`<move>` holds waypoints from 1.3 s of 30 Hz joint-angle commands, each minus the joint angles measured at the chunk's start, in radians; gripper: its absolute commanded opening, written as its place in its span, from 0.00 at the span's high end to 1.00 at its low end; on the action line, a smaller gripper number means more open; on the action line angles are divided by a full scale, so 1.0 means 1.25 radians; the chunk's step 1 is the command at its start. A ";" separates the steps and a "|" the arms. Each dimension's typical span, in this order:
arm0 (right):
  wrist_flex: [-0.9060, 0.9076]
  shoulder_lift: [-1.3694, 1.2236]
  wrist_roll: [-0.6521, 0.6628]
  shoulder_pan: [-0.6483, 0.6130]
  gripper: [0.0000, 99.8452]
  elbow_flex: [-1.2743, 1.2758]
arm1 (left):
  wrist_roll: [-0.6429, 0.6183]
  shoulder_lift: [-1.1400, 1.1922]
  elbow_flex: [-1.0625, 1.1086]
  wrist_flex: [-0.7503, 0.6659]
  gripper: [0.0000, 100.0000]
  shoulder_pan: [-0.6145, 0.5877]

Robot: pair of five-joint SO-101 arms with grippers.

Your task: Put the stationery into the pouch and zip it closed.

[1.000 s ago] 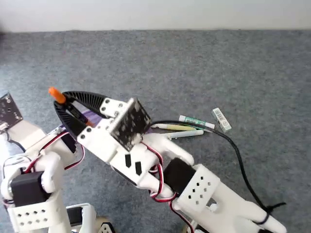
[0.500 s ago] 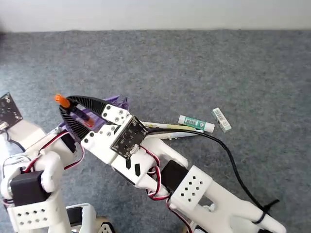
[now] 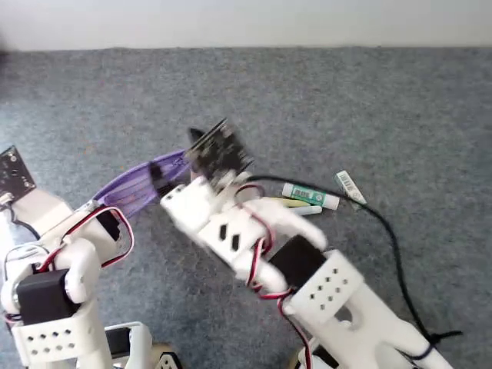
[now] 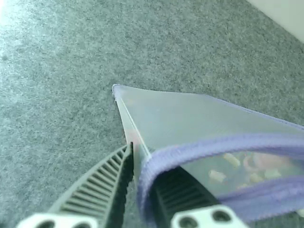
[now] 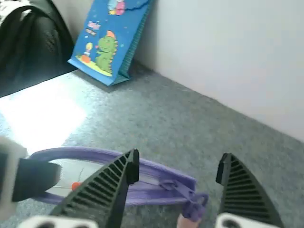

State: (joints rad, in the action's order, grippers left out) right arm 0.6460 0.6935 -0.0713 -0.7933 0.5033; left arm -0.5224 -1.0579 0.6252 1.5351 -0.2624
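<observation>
Here L jaws pinch pouch [image 4: 204, 118] rim; R jaws agape; high view: stationery [image 3: 310, 195] outside.

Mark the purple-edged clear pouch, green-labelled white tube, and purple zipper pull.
purple-edged clear pouch [image 3: 131, 187], high view, on its purple top edge.
green-labelled white tube [image 3: 309, 194], high view, middle of the label.
purple zipper pull [image 5: 191, 203], right wrist view, on its tab.
</observation>
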 commanded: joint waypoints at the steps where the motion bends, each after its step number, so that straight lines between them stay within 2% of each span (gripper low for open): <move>1: 0.143 0.020 -0.099 0.084 0.73 -0.080 | -0.007 0.006 -0.035 -0.025 0.99 -0.004; 5: 0.274 0.019 -0.225 0.188 0.73 -0.079 | -0.007 0.006 -0.035 -0.025 0.99 -0.004; 8: 0.330 0.018 -0.233 0.274 0.73 -0.076 | -0.007 0.006 -0.035 -0.025 0.99 -0.004; 17: 0.481 -0.168 0.002 0.402 0.73 -0.090 | -0.007 0.006 -0.035 -0.025 0.99 -0.002; 26: 0.643 -0.504 0.020 0.557 0.73 -0.354 | -0.007 0.006 -0.035 -0.025 0.99 -0.001; 31: 0.668 -0.709 0.107 0.667 0.73 -0.528 | -0.007 0.006 -0.034 -0.025 0.99 0.000; 39: 0.668 -0.962 0.169 0.688 0.73 -0.781 | -0.007 0.006 -0.034 -0.025 0.99 0.000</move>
State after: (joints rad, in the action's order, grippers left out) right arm 1.4714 -0.4480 0.1082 0.0629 -0.3498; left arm -0.5224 -1.0579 0.6252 1.5351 -0.2624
